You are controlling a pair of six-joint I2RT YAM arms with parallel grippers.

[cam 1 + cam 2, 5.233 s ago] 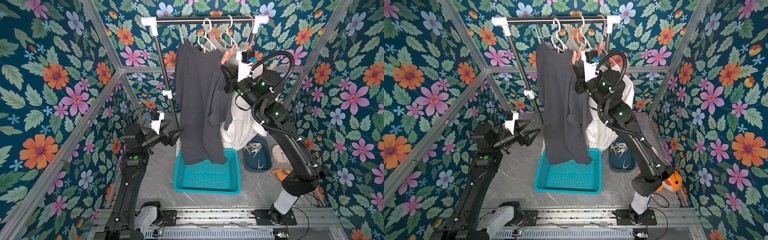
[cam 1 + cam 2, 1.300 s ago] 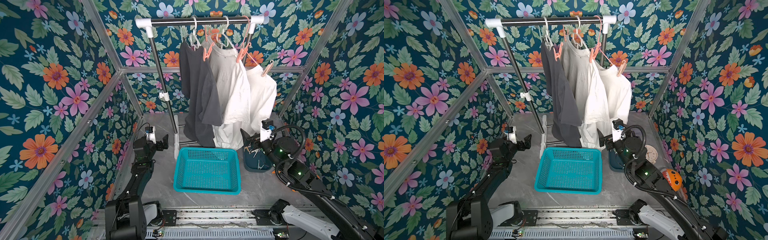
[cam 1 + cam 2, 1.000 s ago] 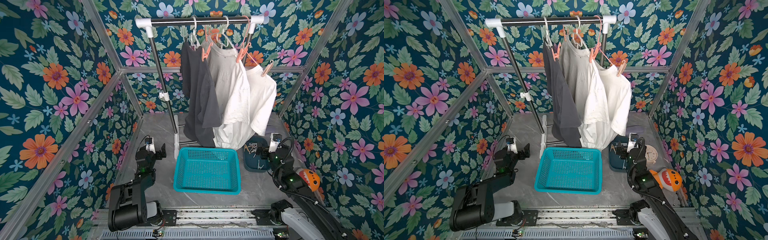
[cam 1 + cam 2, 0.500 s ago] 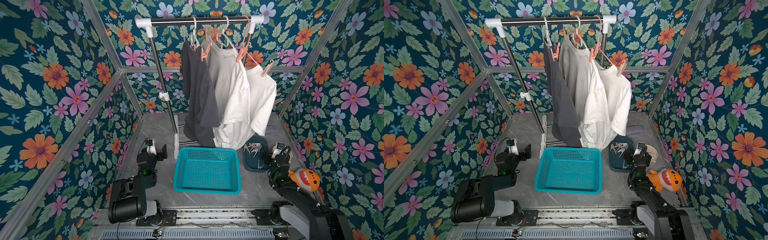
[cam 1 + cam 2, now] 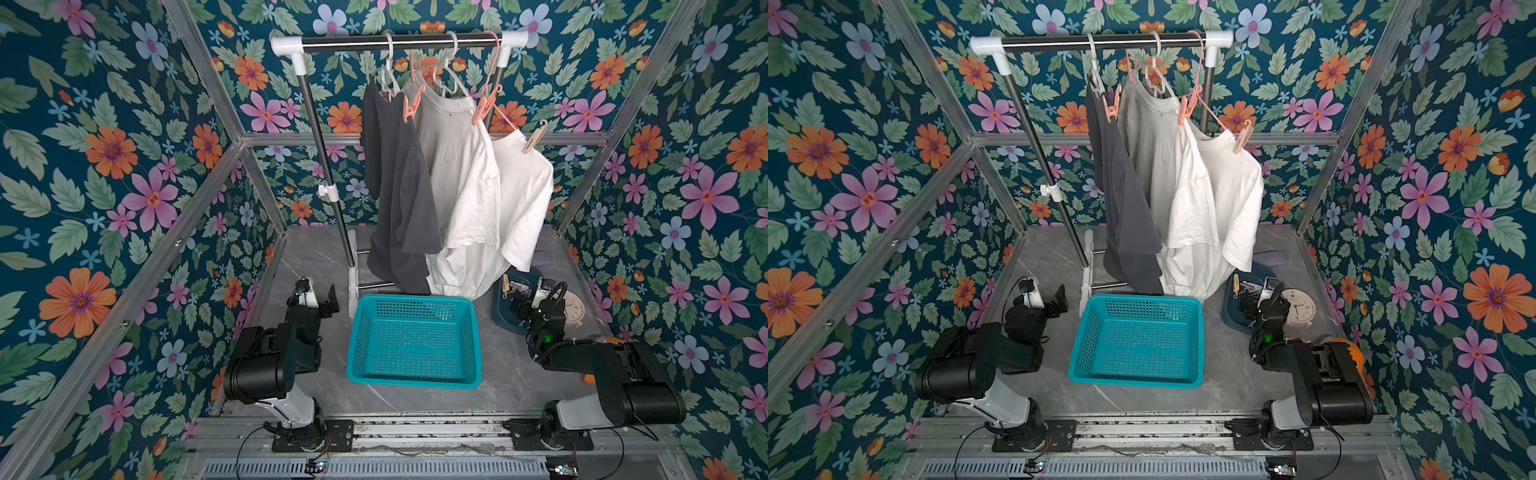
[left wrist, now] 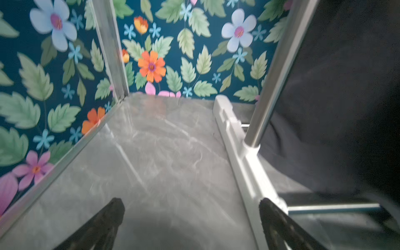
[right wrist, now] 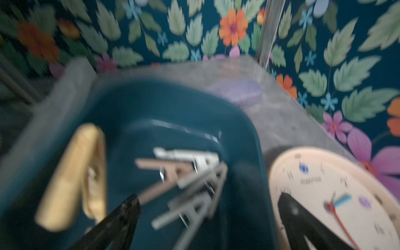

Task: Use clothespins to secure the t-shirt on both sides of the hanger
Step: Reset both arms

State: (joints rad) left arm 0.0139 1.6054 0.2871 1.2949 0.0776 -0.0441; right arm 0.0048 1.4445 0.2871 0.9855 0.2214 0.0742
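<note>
Clothespins (image 7: 192, 190) heaped loose in dark tray (image 7: 151, 104), floor at right, just ahead of right gripper (image 7: 207, 198). Pink pegs (image 5: 482, 112) clipped on hangers above. Likely light, stiff, springy, slick plastic; take one by tail ends. Heap tangled; tray wall and clock (image 7: 324, 184) crowd approach. Right jaws spread, empty. Left gripper (image 6: 191, 201) spread, empty, over bare floor beside rack foot (image 6: 238, 140). Free room above basket (image 5: 415, 340).
</note>
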